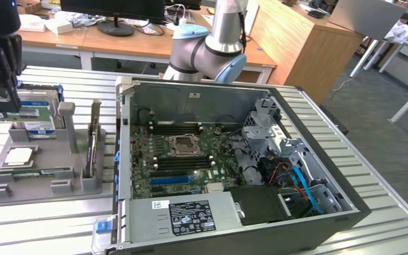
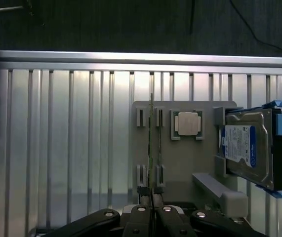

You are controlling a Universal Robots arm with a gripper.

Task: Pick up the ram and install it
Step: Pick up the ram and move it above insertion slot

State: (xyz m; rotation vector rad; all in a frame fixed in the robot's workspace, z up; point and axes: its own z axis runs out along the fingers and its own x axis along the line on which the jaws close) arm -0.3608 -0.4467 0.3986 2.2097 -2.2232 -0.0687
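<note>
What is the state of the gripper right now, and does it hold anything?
The gripper: closed, holding the thin green ram stick between its fingers.

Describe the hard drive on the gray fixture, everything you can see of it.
The hard drive is a silver metal box with a blue-and-white label facing sideways. Blue plastic rails clip along two opposite sides. It rests in the end bay of the gray fixture, held by gray blocks, beside the square CPU chip but apart from it.
</note>
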